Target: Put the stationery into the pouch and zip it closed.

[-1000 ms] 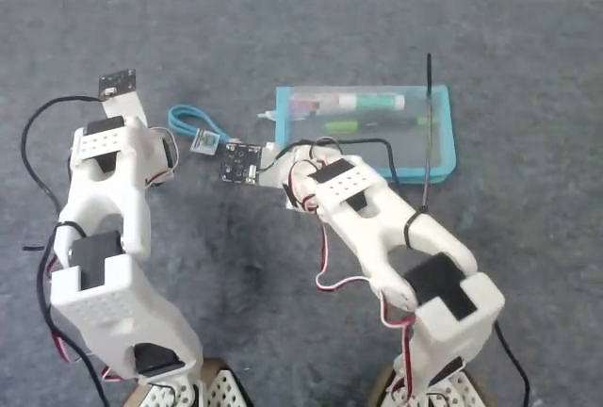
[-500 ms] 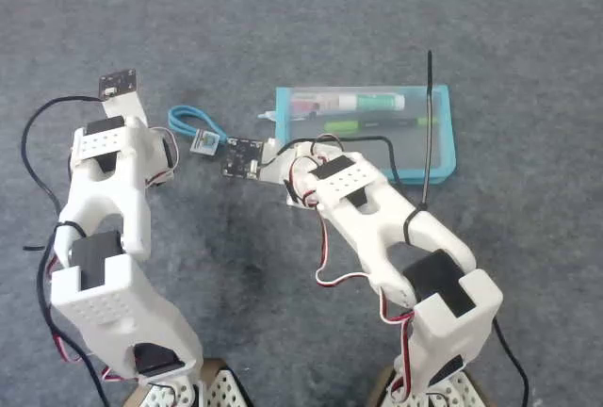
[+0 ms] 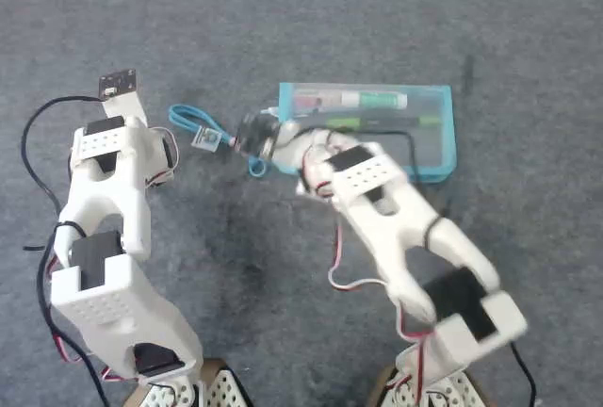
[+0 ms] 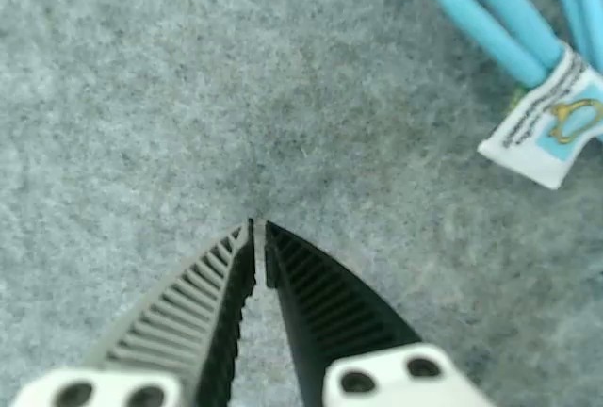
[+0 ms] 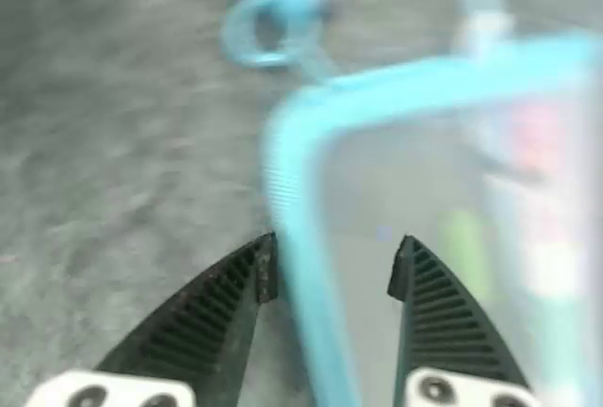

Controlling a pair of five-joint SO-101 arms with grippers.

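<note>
The right gripper point(image 5: 334, 256) is hanging, fingers apart, over the blue edge of the pouch point(image 5: 301, 237) with pens point(image 3: 349, 102) inside on the carpet point(image 3: 283, 40), and the left gripper point(image 4: 259, 228) is hanging, fingers together, near the blue strap point(image 4: 490, 11).

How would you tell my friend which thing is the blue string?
Find the clear pouch with the blue rim on the grey table. Beside its short end, toward the left arm, lies a thin blue cord. It's the one with a small white tag on it.
</note>
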